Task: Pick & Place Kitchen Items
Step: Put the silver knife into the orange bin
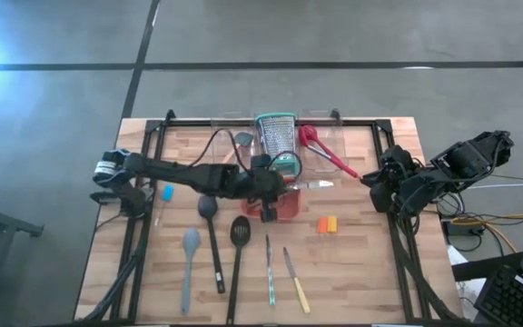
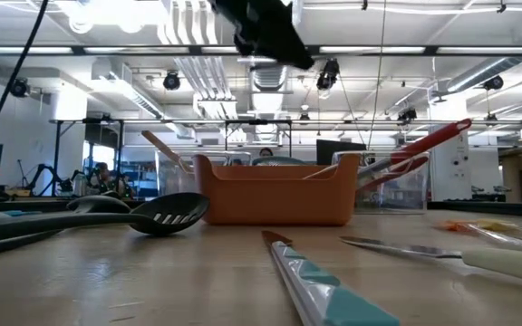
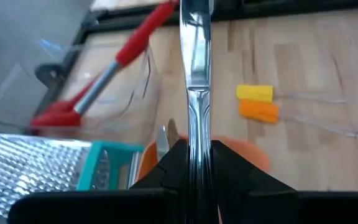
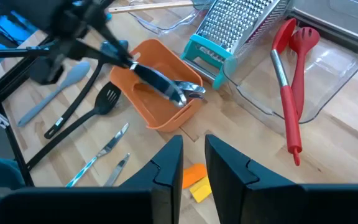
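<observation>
Wooden slats make up the table (image 1: pixel 352 272), seen from above with a grey floor around it. Over its middle the left gripper (image 1: pixel 266 186) is clamped on a steel table knife (image 1: pixel 311 184) whose blade juts out past the fingertips toward the right arm. Directly beneath that gripper sits the orange tray (image 1: pixel 284 207); just beyond it stands the steel grater (image 1: pixel 278 138), and off to its far side a red spoon (image 1: pixel 325 154) lies in a clear bin (image 1: pixel 334 136). Nearer than the gripper, spread on the wood, lie a grey spatula (image 1: pixel 189 263), a black spoon (image 1: pixel 212 241), a slotted turner (image 1: pixel 238 259) and two small knives (image 1: pixel 284 277). The right gripper (image 1: pixel 372 186) waits at the table's right edge, its fingers close together with nothing between them.

Level with the tabletop, the orange tray (image 2: pixel 275 195) stands in the centre, the left gripper's dark bulk hanging high above it. The slotted turner (image 2: pixel 166 213) rests to one side.

From the left wrist, the table knife (image 3: pixel 196 74) runs straight out from the pinching fingers (image 3: pixel 229 168), with yellow and orange brushes (image 3: pixel 257 102) on the wood beyond.

From the right wrist, that gripper's own fingers (image 4: pixel 229 168) stand nearly closed; ahead lie the orange tray (image 4: pixel 160 109) and red spoon (image 4: pixel 288 81)
</observation>
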